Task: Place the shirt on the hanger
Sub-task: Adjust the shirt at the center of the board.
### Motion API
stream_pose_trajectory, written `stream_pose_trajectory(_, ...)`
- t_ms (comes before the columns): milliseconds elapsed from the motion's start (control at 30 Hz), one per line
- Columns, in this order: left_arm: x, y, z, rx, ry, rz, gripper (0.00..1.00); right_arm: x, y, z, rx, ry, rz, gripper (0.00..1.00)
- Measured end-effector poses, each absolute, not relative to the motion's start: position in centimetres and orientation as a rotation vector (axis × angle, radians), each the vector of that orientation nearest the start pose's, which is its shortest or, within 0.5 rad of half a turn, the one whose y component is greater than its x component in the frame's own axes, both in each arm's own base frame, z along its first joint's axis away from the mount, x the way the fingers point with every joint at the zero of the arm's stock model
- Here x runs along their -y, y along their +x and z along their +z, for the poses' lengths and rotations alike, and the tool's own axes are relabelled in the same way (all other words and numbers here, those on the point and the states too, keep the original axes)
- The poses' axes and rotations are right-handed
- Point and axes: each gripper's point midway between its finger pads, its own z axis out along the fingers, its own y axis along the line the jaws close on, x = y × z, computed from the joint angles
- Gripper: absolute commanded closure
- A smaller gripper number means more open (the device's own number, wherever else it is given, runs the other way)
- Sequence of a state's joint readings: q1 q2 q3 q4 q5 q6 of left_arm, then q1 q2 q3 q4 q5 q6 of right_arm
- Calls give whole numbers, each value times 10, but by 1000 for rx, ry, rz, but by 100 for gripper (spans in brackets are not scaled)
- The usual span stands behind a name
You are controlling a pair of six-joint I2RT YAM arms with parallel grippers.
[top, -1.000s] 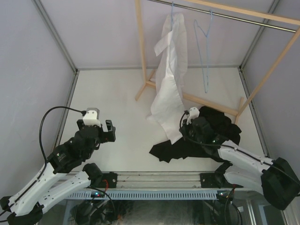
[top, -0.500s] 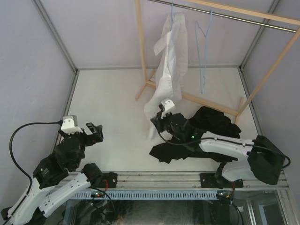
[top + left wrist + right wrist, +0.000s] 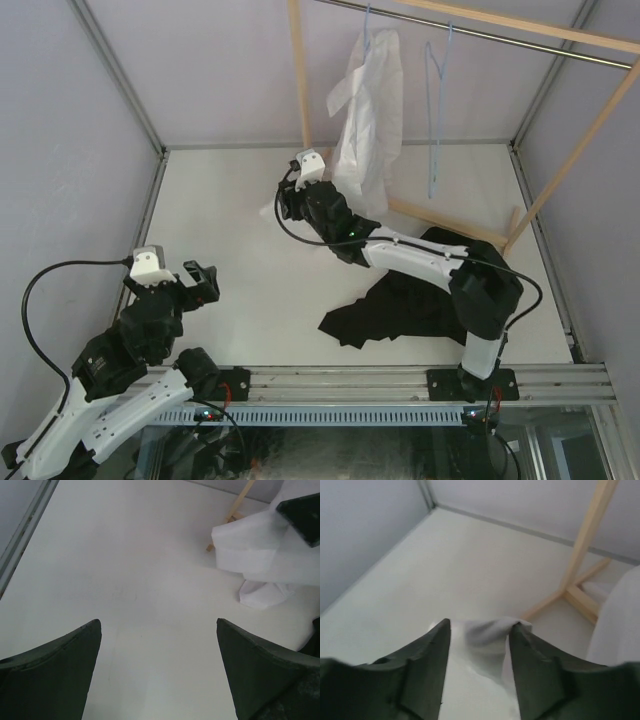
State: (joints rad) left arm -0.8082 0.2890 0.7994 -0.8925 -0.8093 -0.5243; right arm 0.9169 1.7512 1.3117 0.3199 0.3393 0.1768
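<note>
The right jaws stand part-spread, and a soft, thin fold of the white shirt (image 3: 485,635) bridges the gap; I cannot tell whether they grip it. The shirt hangs crumpled from the metal rail (image 3: 480,35) of the wooden rack (image 3: 300,100), beside a thin blue hanger (image 3: 435,110). The left jaws gape wide over the smooth white bench (image 3: 125,555), well apart from the shirt. A black garment (image 3: 420,295) lies rumpled towards the bench's right edge.
</note>
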Motion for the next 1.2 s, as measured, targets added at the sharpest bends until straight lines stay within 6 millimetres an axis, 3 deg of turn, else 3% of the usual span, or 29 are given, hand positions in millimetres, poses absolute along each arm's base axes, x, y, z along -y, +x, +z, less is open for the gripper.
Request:
stream_pose_trajectory(67,18,173,249,-1816,-255,-142,0,-403,393,229,-1739,-384,478,35)
stream_pose_trajectory(167,18,173,249,-1816,-256,-142,0,-390,390,181,-1850,-434,403,31)
stream_pose_trajectory(267,18,173,249,-1816,-255,-142,0,-380,359,139,-1943,-526,350,29)
stream_pose_trajectory(367,20,173,249,-1818,-248,-150,0,-378,311,116,-1991,-629,359,24)
stream_pose_trajectory(467,28,175,247,-1821,-231,-185,0,-369,270,117,-2004,-673,405,20)
stream_pose_trajectory(633,37,176,243,-1834,-200,-220,0,-350,235,131,-1999,-636,462,17)
stream_pose_trajectory(800,37,174,251,-1821,-208,-242,0,-325,203,115,-2064,-594,480,15)
stream_pose_trajectory(900,33,170,277,-1774,-233,-285,0,-299,184,95,-2135,-562,462,14)
stream_pose_trajectory(1000,22,164,322,-1682,-291,-345,0,-277,175,88,-2175,-505,450,13)
stream_pose_trajectory(1100,8,158,359,-1592,-357,-383,0,-259,173,93,-2184,-431,435,12)
stream_pose_trajectory(1200,-1,157,378,-1545,-399,-386,0,-247,178,103,-2176,-357,427,12)
